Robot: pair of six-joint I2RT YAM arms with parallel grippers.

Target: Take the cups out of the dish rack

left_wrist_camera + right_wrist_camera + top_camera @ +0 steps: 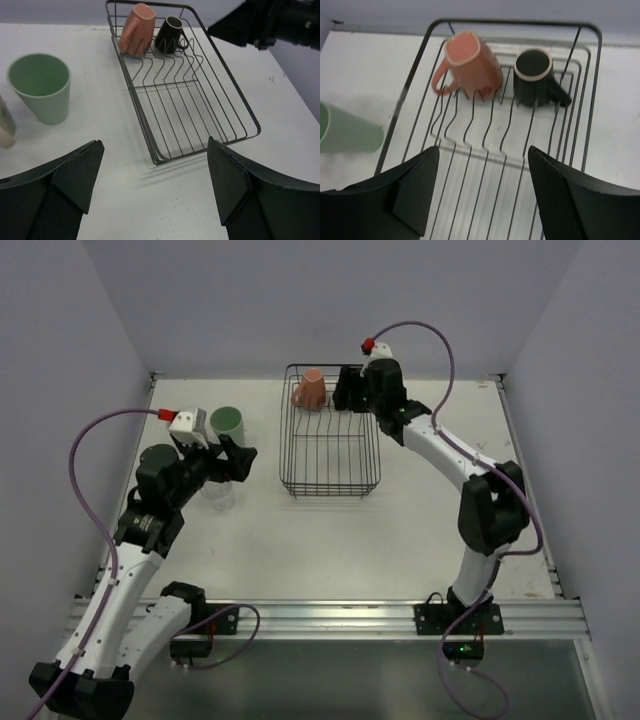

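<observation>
Two mugs sit in the dish rack (283,430), both at its far end, propped tilted against the wire prongs. One is a salmon-pink mug (470,62) with its handle out to one side. The other is a smaller black mug (532,75) with a pale rim, dark inside and a stubby handle.

A green tumbler (42,87) stands upright on the table (420,530), left of the rack.

The right pincer (484,152) hangs over the mugs, jaws spread wide, nothing in them. The left pincer (154,145) is likewise spread and empty, near the tumbler.

We judge the mugs light, rigid, glazed and likely slick, and liable to chip against the wire. Best hold, we think, is one finger inside the mouth and one outside, pinching the wall away from the handle.
</observation>
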